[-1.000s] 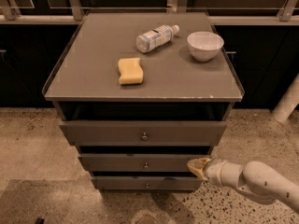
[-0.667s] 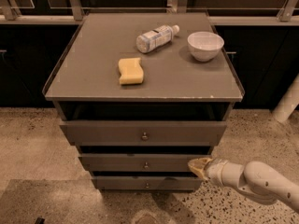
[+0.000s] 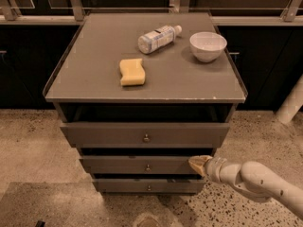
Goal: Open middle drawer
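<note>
Surface: flat grey-brown cabinet top with a thin raised rim [image 3: 75, 86], above and left of the claw. Speckled beige stone floor [image 3: 28, 141] lies all round; dark cupboard fronts [image 3: 265, 65] and a metal rail [image 3: 42, 19] sit behind.

Claw: the tan-tipped gripper [image 3: 199, 163] on a white arm [image 3: 255, 178] enters from lower right. Its tip is at the cabinet's front, against the right end of the slim grey-brown middle drawer [image 3: 123, 164]. The claw is shut. The drawer runs leftward from the claw (small round metal knob [image 3: 147, 167] well to its left).

Above the claw: taller top drawer [image 3: 109, 134]. Below-left: bottom drawer [image 3: 123, 186].

On top, up-left of the claw: yellow sponge [image 3: 132, 72]; clear plastic bottle [image 3: 158, 38] on its side, white-and-blue label, print unreadable. Round white bowl [image 3: 208, 46] lies nearly straight above.
</note>
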